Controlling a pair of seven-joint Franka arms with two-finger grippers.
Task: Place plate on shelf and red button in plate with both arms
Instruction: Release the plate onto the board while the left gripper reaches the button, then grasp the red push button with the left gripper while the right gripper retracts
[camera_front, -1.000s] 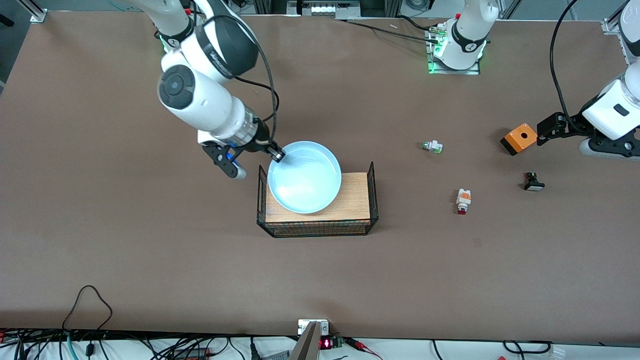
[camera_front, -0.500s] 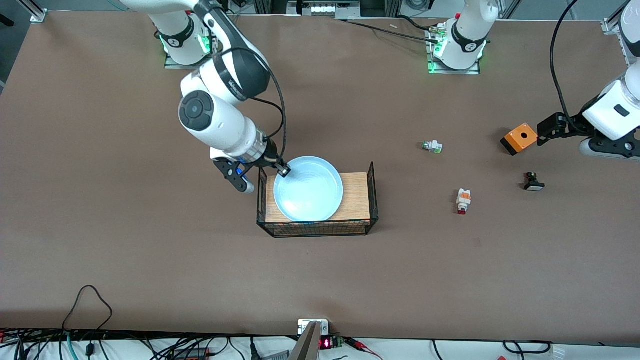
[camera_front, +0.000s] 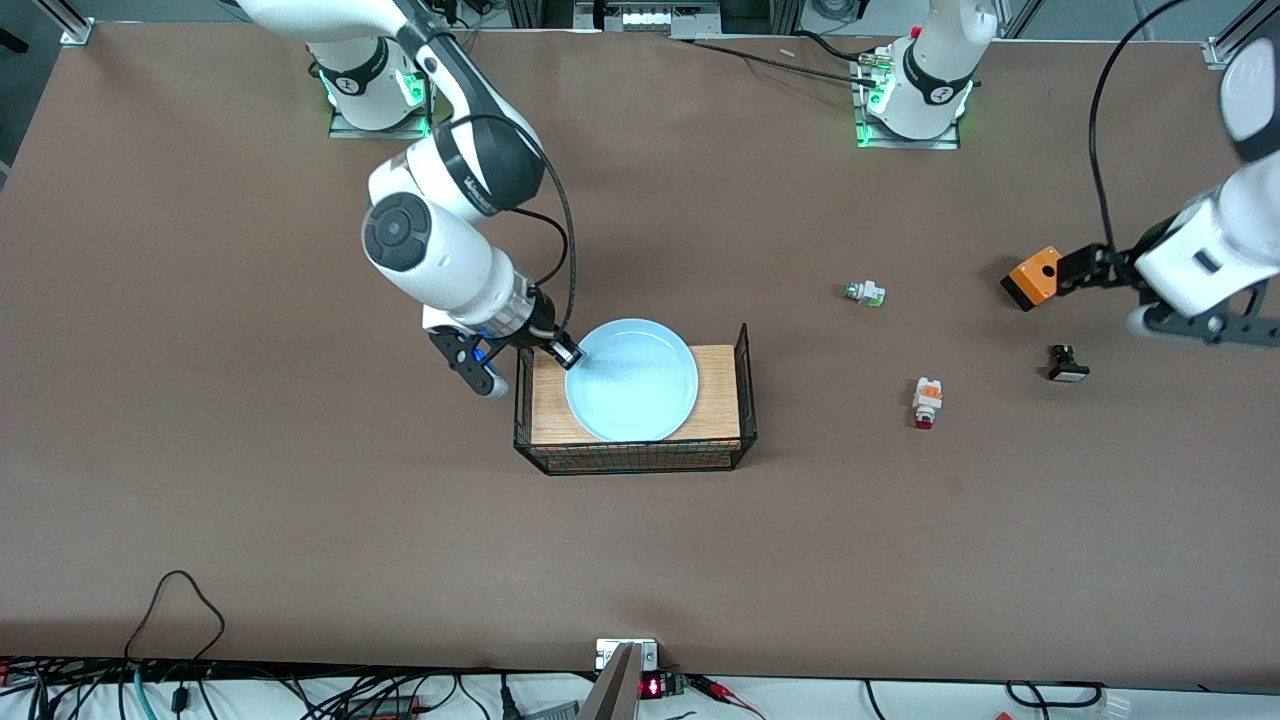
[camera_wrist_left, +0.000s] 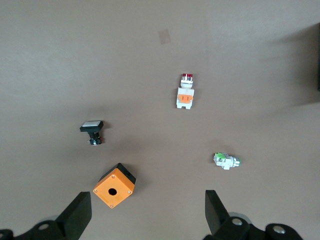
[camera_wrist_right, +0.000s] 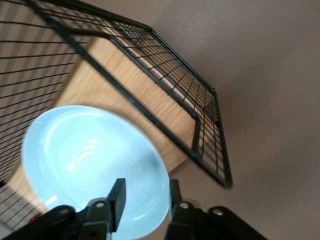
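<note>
The pale blue plate (camera_front: 632, 382) is in the wire basket (camera_front: 630, 458), over its wooden board (camera_front: 715, 400). My right gripper (camera_front: 566, 352) is opening at the plate's rim at the right arm's end of the basket. In the right wrist view one finger is inside the plate (camera_wrist_right: 90, 155) and one outside, at my right gripper (camera_wrist_right: 145, 197). The red button (camera_front: 927, 401) lies on the table toward the left arm's end, also in the left wrist view (camera_wrist_left: 185, 92). My left gripper (camera_front: 1075, 270) is open and empty beside an orange box (camera_front: 1034, 277); it also shows in the left wrist view (camera_wrist_left: 147, 210).
A white part with a green tip (camera_front: 865, 293) lies farther from the front camera than the red button. A black part with a white cap (camera_front: 1067, 364) lies nearer than the orange box (camera_wrist_left: 114, 185). The basket's wire end walls stand up at both ends.
My right gripper has carried the plate down and toward the left arm's end. My left arm has shifted a little toward the orange box.
</note>
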